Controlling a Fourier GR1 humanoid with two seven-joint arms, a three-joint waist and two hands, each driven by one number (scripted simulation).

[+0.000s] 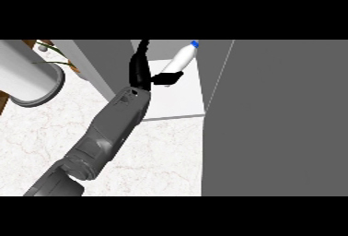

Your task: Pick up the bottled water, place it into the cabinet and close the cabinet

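Bottled water [182,57] released by left hand [153,76] fingers [167,78], standing on cabinet shelf [178,103]; withdrawing hand and closing cabinet door [285,120] remain.

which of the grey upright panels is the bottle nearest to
The wide dark grey cabinet door at right; the bottled water stands toward its edge, while the lighter panel stands left of the hand.
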